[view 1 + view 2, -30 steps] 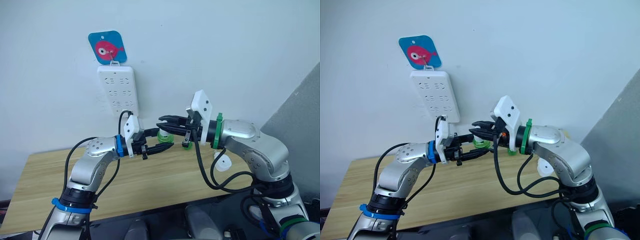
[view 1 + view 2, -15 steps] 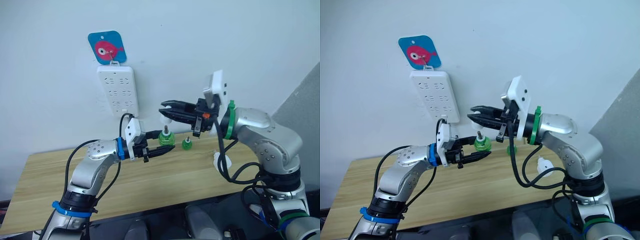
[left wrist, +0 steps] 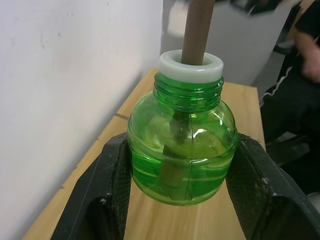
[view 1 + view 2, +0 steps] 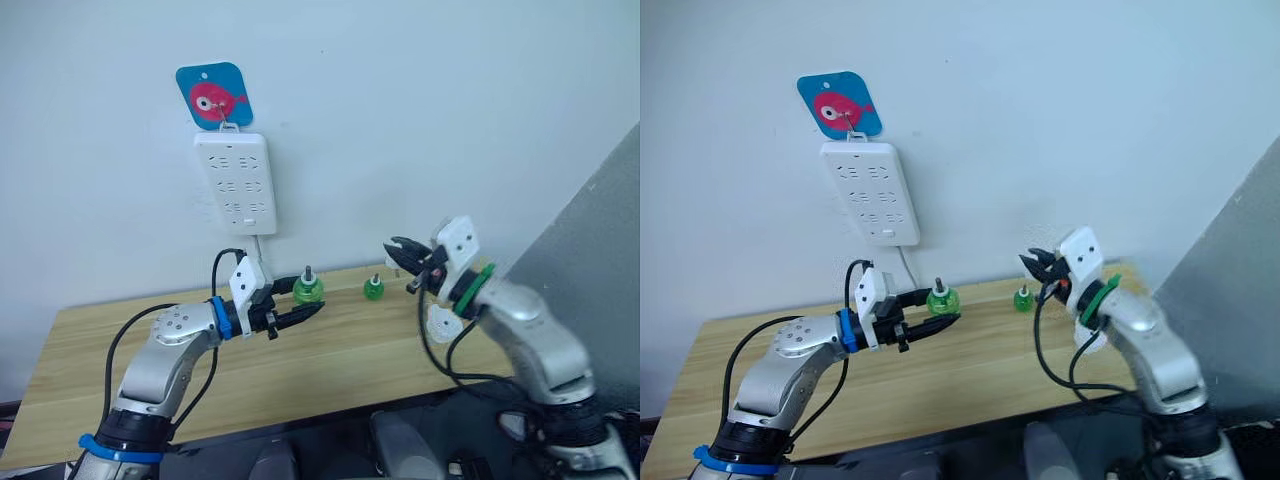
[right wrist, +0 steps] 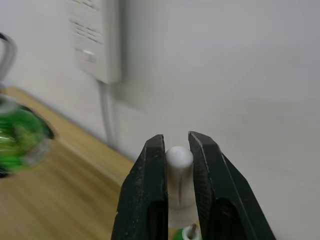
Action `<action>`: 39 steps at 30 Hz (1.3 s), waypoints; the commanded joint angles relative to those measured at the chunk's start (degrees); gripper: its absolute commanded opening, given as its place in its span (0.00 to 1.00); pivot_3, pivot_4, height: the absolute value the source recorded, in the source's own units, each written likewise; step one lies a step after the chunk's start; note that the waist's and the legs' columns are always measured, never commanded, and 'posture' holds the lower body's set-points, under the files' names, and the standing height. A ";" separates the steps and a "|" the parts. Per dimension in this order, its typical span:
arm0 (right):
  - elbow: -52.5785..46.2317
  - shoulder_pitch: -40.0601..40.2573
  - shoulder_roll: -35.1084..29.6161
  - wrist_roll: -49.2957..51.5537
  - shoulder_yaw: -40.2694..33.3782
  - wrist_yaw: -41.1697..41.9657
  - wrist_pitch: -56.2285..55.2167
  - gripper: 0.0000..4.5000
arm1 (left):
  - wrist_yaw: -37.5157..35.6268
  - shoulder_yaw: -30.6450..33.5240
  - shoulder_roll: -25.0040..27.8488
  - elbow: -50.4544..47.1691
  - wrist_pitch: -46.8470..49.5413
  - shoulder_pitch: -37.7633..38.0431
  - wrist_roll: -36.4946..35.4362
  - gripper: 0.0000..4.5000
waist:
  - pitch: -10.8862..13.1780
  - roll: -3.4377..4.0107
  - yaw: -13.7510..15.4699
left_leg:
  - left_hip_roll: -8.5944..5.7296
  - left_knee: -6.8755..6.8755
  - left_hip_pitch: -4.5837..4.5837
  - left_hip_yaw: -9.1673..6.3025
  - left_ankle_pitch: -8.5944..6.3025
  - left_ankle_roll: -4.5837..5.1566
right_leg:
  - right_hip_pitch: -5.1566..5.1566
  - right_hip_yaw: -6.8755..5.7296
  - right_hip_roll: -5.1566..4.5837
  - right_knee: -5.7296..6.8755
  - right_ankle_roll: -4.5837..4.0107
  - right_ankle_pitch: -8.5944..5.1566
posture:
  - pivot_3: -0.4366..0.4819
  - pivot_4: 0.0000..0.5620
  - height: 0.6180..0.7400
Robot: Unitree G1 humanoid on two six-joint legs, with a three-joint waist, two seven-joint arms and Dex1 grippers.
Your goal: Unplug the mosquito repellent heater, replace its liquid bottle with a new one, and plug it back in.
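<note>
My left gripper is shut on a green liquid bottle, held upright well above the wooden table; its brown wick stands bare out of the white neck. My right gripper hovers over the table's right end, shut on a small white rounded cap. A second small green bottle stands on the table by the wall, between the two grippers. A white rounded plastic piece, which looks like the mosquito repellent heater, lies at the table's right edge, partly behind my right arm's cable.
A white power strip hangs on the wall under a blue fish-print hook, no plug in its sockets, its cord running down behind the table. A grey panel stands at the right.
My right arm has swung back to the right and lower, carrying the white cap away from the bottle. My left gripper has drawn the bottle slightly left and down.
</note>
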 commanded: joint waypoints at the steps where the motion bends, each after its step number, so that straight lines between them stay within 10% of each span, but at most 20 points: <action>1: 6.22 0.66 3.59 -5.99 1.67 -3.72 -9.88 0.07 | 0.32 1.93 1.10 -2.49 -0.50 1.00 -0.42 0.51 | 0.10 0.06 0.21 | 0.00 -0.01 0.00 0.00 0.00 0.00 | 0.00 0.00 0.00 0.00 0.00 0.00 | 0.30 0.30 0.83; 16: 42.64 -6.04 11.37 -14.20 -4.48 -15.72 -25.97 0.07 | 2.42 4.91 4.73 -12.23 5.70 6.73 -3.52 0.51 | 3.20 0.04 2.93 | 0.02 0.00 0.13 0.38 0.00 0.01 | -0.03 0.45 0.03 0.02 -0.23 0.16 | 0.38 0.41 0.83; 27: 50.63 -7.89 12.55 -13.87 -6.34 -14.71 -29.94 0.07 | 3.18 5.59 5.34 -13.59 6.99 6.95 -4.14 0.51 | 3.38 0.03 3.59 | 0.04 -0.02 0.20 0.65 -0.02 0.03 | -0.08 0.74 0.08 0.00 -0.19 0.17 | 0.39 0.40 0.83; 39: 40.40 -3.82 12.57 -12.99 -7.45 -13.89 -29.01 0.99 | 3.14 4.26 4.11 -11.73 5.64 6.16 -3.27 0.51 | 3.48 0.03 4.01 | 0.05 -0.03 0.21 0.78 -0.03 0.03 | -0.13 0.87 0.08 -0.02 -0.11 0.15 | 0.36 0.38 0.83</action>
